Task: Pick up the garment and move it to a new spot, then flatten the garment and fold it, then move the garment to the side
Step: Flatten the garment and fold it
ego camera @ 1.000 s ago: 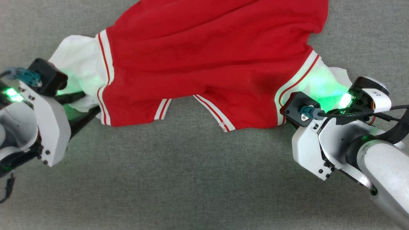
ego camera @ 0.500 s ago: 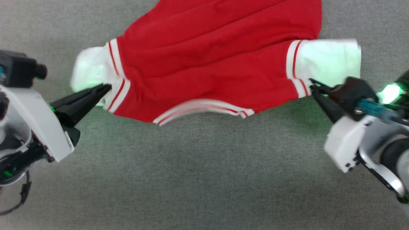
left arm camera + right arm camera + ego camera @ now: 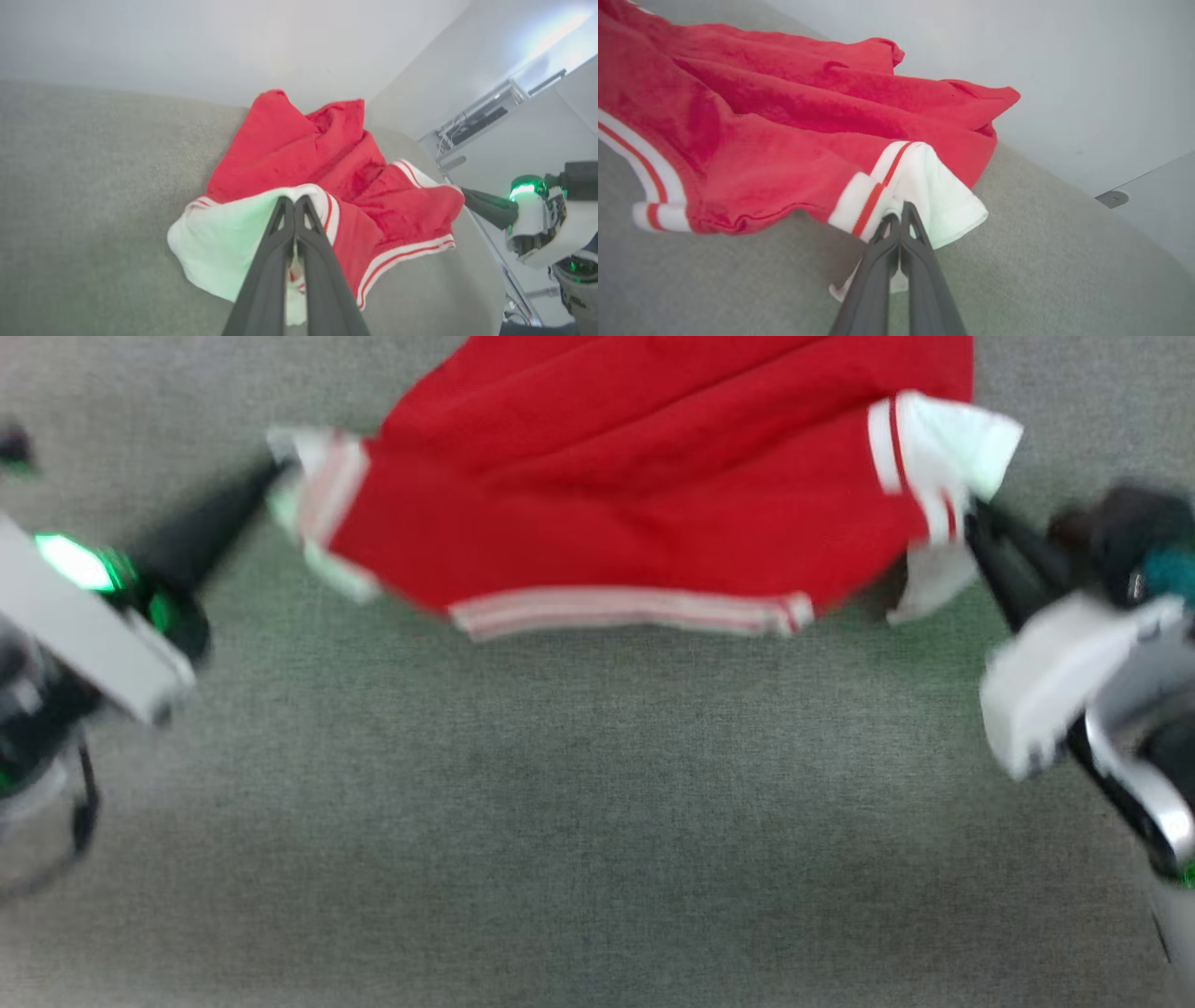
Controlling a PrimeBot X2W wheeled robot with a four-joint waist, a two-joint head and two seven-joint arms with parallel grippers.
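Pinching the garment [image 3: 635, 495] at both white-banded ends: left gripper [image 3: 294, 199] & right gripper [image 3: 900, 210] each clamped on cloth. Stretched btwn them, far part on grey mat [image 3: 560, 821]. Soft, light, prob. sags mid-span; banded edges look like the best hold.

The garment [image 3: 635, 495] was cut off by the head view's top edge, and the left gripper [image 3: 273, 476] and right gripper [image 3: 973, 518] were blurred there. The garment's left part was cropped in the right wrist view.

One garment [image 3: 635, 495], two pincers, the left pincer [image 3: 293, 200] and the right pincer [image 3: 900, 215], one grey surface [image 3: 560, 803].
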